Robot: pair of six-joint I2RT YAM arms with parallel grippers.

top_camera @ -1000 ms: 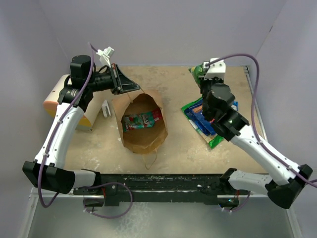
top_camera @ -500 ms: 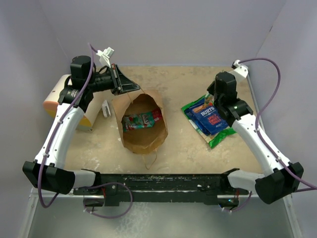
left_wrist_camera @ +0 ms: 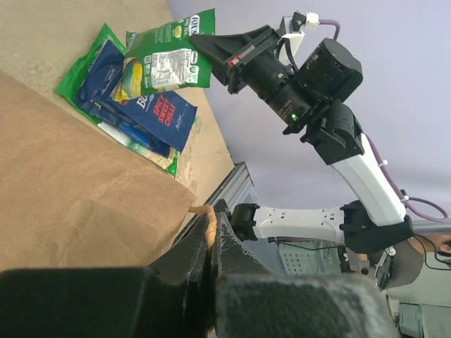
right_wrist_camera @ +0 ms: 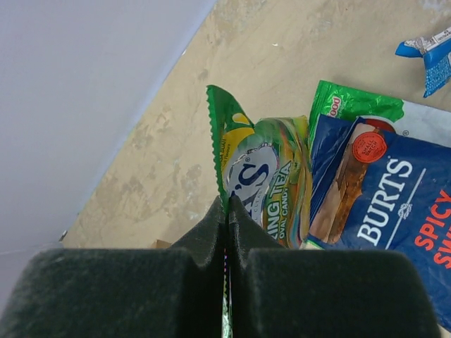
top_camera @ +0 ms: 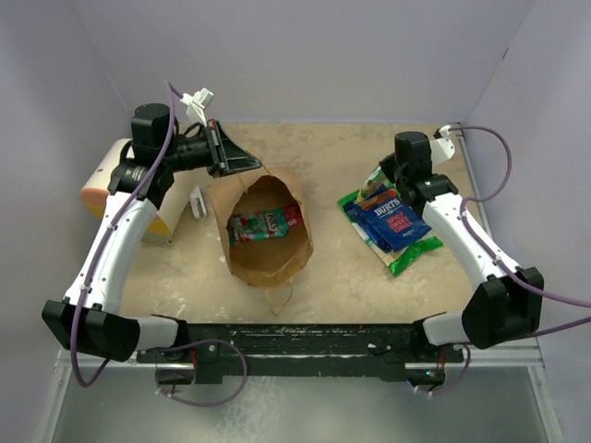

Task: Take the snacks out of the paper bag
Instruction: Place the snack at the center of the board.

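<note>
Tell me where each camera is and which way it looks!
Top: above and behind, looking down at the paper bag; both arms show.
Left wrist: behind the left claw pinching the bag's rope handle, facing the right arm.
Right wrist: behind the right claw, looking down at its green packet.
Both wrist views share the green packet.

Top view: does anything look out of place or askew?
Nothing looks spilled or torn. Right of the paper bag, the dark blue packet lies skewed across a green packet, and the right end effector pinches a green-white packet by its edge, tilted over them. One teal-red packet lies inside the bag.
</note>
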